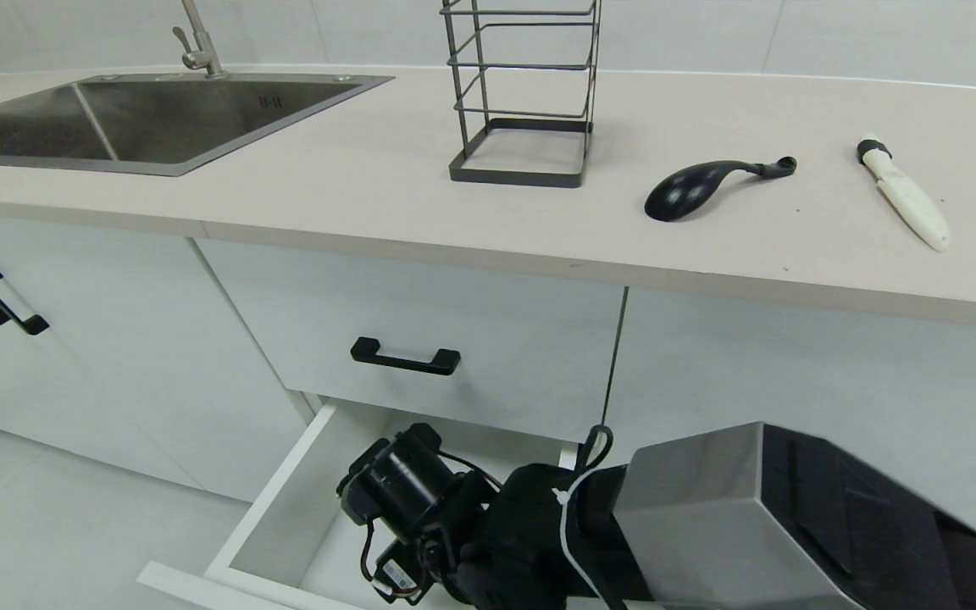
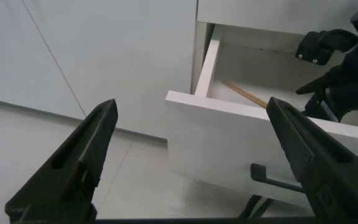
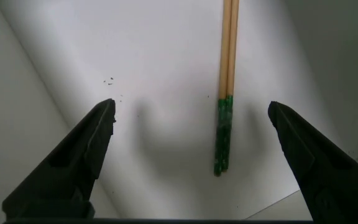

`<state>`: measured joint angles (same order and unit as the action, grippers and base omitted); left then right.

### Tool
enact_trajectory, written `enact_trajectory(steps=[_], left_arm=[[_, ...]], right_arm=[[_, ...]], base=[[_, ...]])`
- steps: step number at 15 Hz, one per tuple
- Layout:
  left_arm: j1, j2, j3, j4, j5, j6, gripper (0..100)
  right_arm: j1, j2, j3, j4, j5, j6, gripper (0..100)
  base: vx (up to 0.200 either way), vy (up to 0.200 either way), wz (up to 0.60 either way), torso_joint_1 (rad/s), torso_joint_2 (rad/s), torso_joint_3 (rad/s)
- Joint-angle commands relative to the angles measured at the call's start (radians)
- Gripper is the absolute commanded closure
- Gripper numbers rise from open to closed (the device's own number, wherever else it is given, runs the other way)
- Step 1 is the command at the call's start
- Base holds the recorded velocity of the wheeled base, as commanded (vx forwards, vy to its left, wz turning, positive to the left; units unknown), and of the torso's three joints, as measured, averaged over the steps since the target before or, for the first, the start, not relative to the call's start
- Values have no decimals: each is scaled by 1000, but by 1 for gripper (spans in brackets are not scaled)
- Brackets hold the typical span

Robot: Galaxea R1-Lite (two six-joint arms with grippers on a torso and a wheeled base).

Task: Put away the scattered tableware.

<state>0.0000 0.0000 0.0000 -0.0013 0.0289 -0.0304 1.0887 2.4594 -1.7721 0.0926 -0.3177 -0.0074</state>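
A pair of wooden chopsticks with green ends lies flat on the white floor of the open lower drawer. My right gripper hangs open just above them, inside the drawer, holding nothing. My left gripper is open and empty outside the drawer, low down, facing the drawer's front panel; the chopsticks show past the panel's edge. On the counter, a black spoon lies right of centre and a white knife-like utensil with a black end lies at the far right.
A dark wire rack stands on the counter beside the spoon. A steel sink with a faucet is at the left. A shut drawer with a black handle sits above the open one.
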Motion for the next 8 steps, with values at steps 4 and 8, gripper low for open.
enact_trajectory(steps=[4, 8], left_arm=[[0, 0, 0, 0, 0, 0, 0], [0, 0, 0, 0, 0, 0, 0]], right_arm=[[45, -112, 25, -1, 0, -2, 0], [68, -232, 155, -16, 0, -19, 0]], base=[[0, 0, 0, 0, 0, 0], [0, 0, 0, 0, 0, 0]])
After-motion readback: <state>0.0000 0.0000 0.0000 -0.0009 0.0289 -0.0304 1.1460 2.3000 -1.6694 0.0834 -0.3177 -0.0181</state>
